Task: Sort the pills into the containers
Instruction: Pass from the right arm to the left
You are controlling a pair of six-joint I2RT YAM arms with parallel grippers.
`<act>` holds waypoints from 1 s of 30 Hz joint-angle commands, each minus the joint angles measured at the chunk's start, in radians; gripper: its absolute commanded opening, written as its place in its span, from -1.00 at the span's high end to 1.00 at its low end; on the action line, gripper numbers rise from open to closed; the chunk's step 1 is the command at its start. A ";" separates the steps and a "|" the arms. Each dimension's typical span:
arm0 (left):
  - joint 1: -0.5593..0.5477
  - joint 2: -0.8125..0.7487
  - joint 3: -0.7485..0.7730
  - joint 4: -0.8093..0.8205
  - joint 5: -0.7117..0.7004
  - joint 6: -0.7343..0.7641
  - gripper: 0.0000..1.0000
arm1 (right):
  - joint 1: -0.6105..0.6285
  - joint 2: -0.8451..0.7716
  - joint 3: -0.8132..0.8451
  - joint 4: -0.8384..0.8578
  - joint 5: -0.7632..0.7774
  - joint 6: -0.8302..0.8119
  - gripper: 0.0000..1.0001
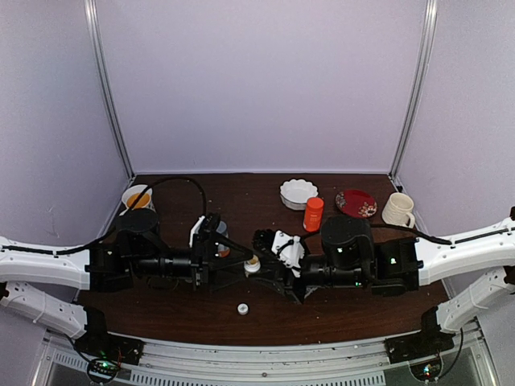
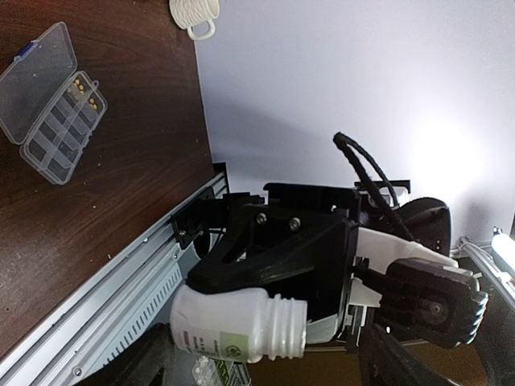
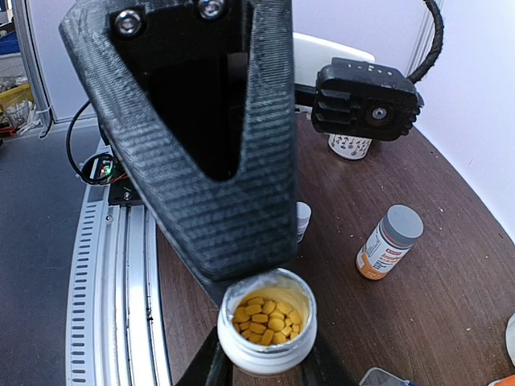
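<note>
My right gripper is shut on a small white bottle, which it holds upright with its cap off. The bottle is full of yellow pills. From the left wrist the same bottle shows under the right gripper's black frame. My left gripper is open, its dark fingers spread wide on either side of the bottle. From above, both grippers meet at the bottle. The clear pill box lies open on the table, with a few yellow pills in two of its containers.
A white cap lies near the front edge. A grey-capped bottle and one small white bottle are on the table. At the back are an orange bottle, a white bowl, a red plate and a mug.
</note>
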 commanded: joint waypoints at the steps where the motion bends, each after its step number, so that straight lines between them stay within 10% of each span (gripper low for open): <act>1: -0.003 0.001 -0.015 0.097 0.015 -0.015 -0.60 | -0.005 0.011 0.038 0.029 -0.006 0.000 0.47; 18: -0.003 0.027 -0.051 0.203 0.027 -0.055 -0.19 | -0.005 0.027 0.051 0.043 -0.032 0.001 0.43; 30: -0.003 0.010 -0.052 0.258 0.017 -0.077 -0.04 | -0.008 -0.012 0.008 0.107 -0.039 0.000 -0.09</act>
